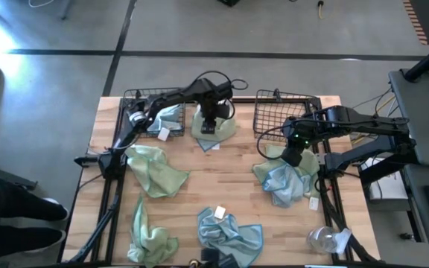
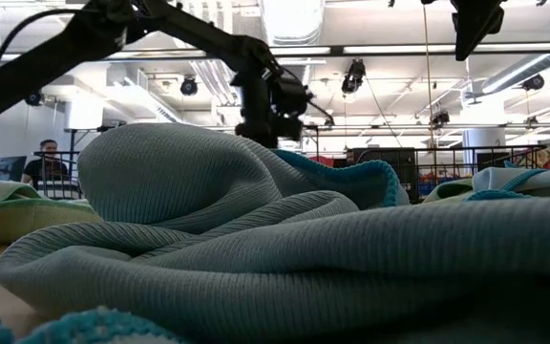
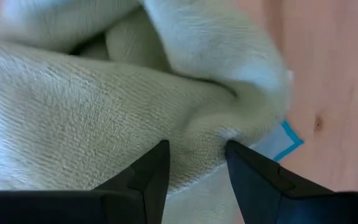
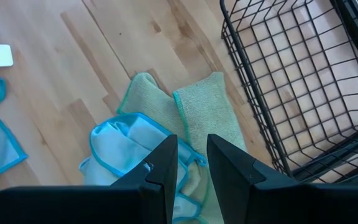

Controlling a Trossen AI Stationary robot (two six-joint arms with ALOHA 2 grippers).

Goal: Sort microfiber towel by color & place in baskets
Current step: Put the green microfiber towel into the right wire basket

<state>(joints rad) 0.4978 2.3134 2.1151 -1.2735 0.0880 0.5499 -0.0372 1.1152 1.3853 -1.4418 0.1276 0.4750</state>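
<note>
My left gripper (image 1: 209, 123) (image 3: 197, 158) is above a pale green microfiber towel (image 1: 216, 128) that lies on the table between the two black wire baskets. The left basket (image 1: 141, 100) holds a light blue towel (image 1: 167, 117). The right basket (image 1: 285, 112) (image 4: 291, 81) shows no towel in it. My right gripper (image 1: 293, 155) (image 4: 191, 152) hangs narrowly open over a heap of blue (image 4: 126, 143) and green (image 4: 204, 112) towels beside that basket, touching nothing. My left gripper is part open over the pale green towel (image 3: 194, 134) with nothing between its two fingers (image 3: 157, 168), coming from above and pointing down. The cloth lies below the fingertips. The towel lies on the table.
More towels lie loose on the table: a green one (image 1: 155, 171) at the left, another green one (image 1: 151, 238) at the near left, and a blue one (image 1: 229, 231) at the near edge that fills the low view (image 2: 285, 239). A clear plastic wrapper (image 1: 326, 240) sits near right.
</note>
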